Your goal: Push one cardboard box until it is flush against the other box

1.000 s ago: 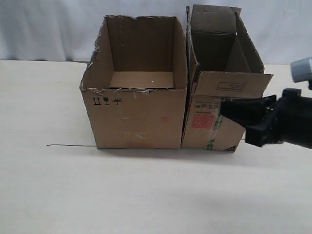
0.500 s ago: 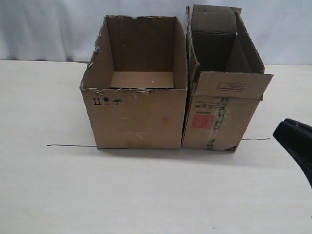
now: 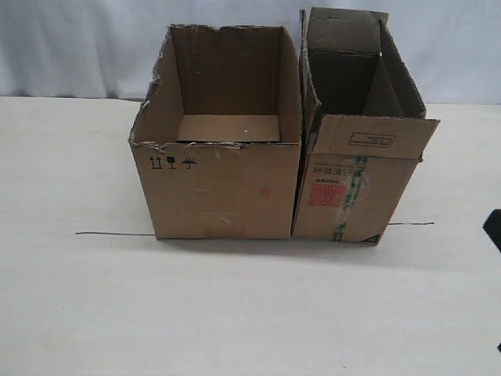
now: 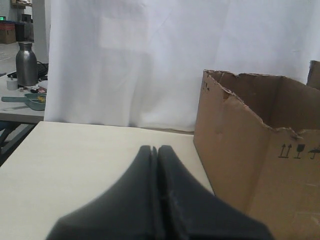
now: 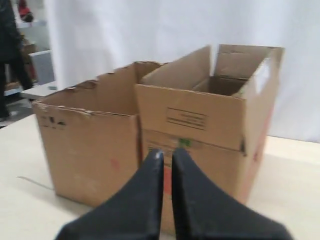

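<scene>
The left gripper is seen pressed shut, with nothing held. The other box is set on the table; at its 3 o'clock the cardboard box is stood, side against side. The right gripper is narrowed to a slit, empty.

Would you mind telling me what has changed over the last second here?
The right end effector drew back rightward from the front of the cardboard box, almost out of the exterior view. The cardboard box and the other box stayed put, side by side.
</scene>
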Tool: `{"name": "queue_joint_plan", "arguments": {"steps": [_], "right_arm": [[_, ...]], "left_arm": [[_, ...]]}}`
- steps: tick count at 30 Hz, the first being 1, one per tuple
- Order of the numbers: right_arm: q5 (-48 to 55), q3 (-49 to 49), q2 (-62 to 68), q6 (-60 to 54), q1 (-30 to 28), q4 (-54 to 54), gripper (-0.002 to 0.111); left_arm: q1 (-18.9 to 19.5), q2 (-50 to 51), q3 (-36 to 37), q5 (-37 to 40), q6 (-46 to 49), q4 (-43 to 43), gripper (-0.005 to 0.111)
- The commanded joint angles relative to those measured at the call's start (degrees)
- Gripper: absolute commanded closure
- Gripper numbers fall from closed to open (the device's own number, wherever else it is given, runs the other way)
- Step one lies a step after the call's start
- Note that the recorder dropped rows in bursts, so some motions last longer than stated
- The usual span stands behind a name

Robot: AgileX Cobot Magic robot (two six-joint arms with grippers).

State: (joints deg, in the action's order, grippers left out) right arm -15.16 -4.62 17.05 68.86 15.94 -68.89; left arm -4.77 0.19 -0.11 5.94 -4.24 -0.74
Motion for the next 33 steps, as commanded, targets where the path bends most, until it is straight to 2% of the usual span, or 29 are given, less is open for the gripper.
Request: {"name": "queue_joint_plan", "arguments": {"steps": [1,6,23,24,25,29,31,33], "right_arm": [[8.13,3.32,-8.94,-2.63,0.08,2.48,0.103],[13.19,4.62,-17.05,-2.79,0.08,2.48,0.103],[15.47,4.62,-17.05,-7.03,0.08,3.52,0.103],[16.41,4.62,-17.05,-12.37,0.08,7.55,0.103],[17.90,4.62,-17.05,-21.97,0.08,19.23,0.103],[19.61,4.62,-17.05,-70.32,-0.34,63.05,0.103],[19.62,4.62,-17.05,-80.70,-0.68,72.57,0.103],[19.62,4.62,-17.05,-77.18,-1.14,70.86,0.103]], "left_arm": [[-0.30,-0.19,0.11,-0.32,-0.33,0.19,0.107],[-0.30,-0.19,0.11,-0.32,-0.33,0.19,0.107],[-0.30,-0.19,0.11,-0.43,-0.33,0.19,0.107],[-0.30,-0.19,0.11,-0.43,-0.33,0.19,0.107],[-0.30,-0.19,0.11,-0.43,-0.33,0.19,0.107],[-0.30,-0.19,0.11,-0.43,-0.33,0.19,0.107],[-0.30,-0.19,0.11,-0.43,-0.33,0.19,0.107],[-0.30,-0.19,0.11,-0.43,-0.33,0.19,0.107]]}}
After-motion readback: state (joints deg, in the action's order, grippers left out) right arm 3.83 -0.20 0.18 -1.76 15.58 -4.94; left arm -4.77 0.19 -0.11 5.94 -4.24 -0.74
